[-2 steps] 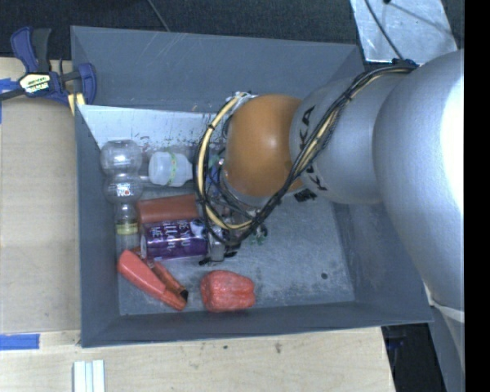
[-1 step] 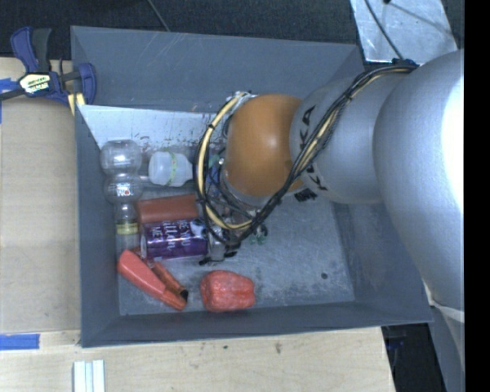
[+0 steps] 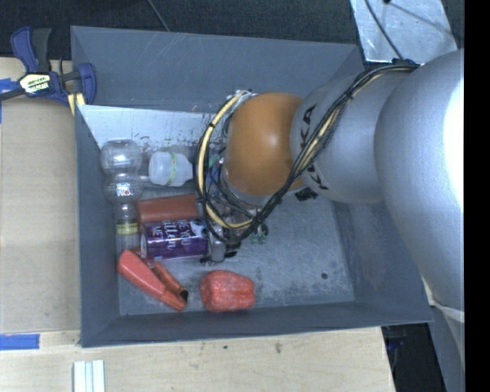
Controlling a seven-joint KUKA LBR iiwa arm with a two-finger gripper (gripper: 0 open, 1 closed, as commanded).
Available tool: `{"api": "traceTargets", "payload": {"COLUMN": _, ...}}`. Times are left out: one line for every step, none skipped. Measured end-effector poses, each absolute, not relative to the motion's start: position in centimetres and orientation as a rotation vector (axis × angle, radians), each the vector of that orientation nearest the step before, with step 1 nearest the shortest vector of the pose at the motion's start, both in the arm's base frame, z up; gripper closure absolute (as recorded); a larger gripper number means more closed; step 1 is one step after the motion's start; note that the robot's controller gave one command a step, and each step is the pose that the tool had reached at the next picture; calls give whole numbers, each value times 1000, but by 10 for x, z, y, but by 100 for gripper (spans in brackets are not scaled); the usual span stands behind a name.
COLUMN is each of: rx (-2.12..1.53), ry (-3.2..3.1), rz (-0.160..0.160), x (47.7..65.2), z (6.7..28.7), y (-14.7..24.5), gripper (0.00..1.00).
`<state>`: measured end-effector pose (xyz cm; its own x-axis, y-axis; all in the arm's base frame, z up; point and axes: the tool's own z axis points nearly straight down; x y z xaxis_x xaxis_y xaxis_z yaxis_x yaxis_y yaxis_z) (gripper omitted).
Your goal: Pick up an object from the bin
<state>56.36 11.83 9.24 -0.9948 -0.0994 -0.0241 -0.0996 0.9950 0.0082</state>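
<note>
The gripper [image 3: 216,249], whether open or closed I cannot tell, sits at the right end of a purple can [image 3: 171,239] lying on its side in the lower left of the bin [image 3: 310,260], perhaps touching it, the can's long axis running leftward.

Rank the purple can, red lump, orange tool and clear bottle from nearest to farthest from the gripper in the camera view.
1. purple can, just left of the gripper.
2. red lump, below it.
3. orange tool, lower left.
4. clear bottle, middle of the bin's left side.
</note>
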Motion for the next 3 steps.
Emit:
{"api": "traceTargets", "payload": {"rx": -158, "ry": 3123, "rz": 11, "x": 561, "z": 104, "y": 118, "gripper": 100}}
{"api": "traceTargets", "payload": {"rx": -158, "ry": 3129, "rz": 8, "x": 560, "z": 125, "y": 118, "gripper": 100}}
{"api": "traceTargets", "payload": {"rx": -157, "ry": 3130, "rz": 3, "x": 560, "z": 139, "y": 116, "gripper": 100}}
